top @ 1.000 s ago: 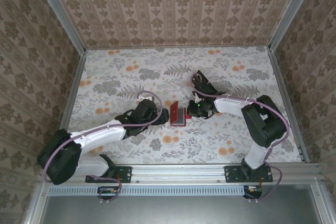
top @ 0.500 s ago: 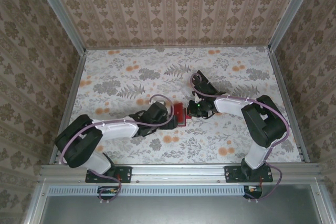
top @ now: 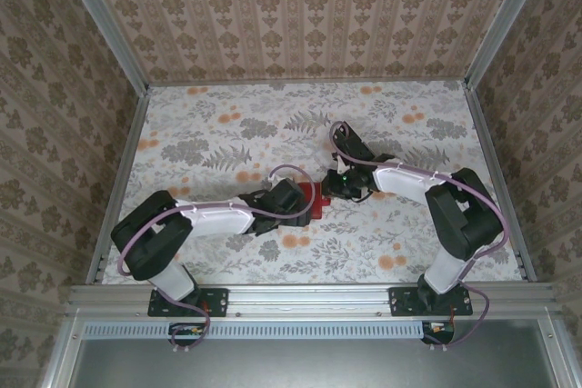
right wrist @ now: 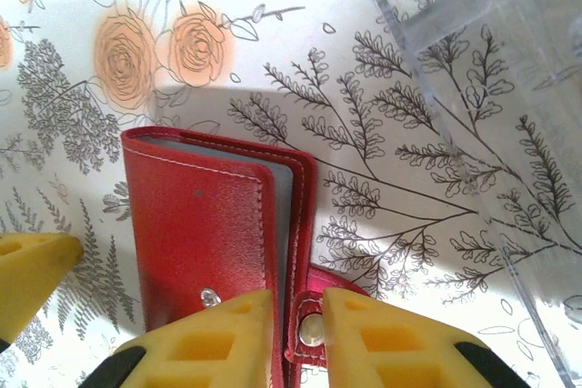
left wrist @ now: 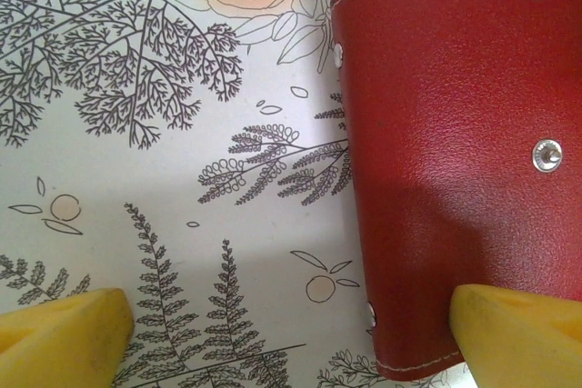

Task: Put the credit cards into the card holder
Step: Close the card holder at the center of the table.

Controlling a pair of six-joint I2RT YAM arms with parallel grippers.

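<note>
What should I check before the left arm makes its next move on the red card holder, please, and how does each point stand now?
1. Left gripper open wide: ok.
2. Card holder centred between the left fingers: not ok; it lies off to one side, with one fingertip over its corner.
3. Right gripper clamped on the holder: cannot tell; the snap tab sits in its narrow gap.
4. Holder spread open for cards: not ok; only a grey sliver shows between the covers.
5. Credit cards inside the holder: cannot tell.
6. Clear tray apart from the holder: ok.
</note>
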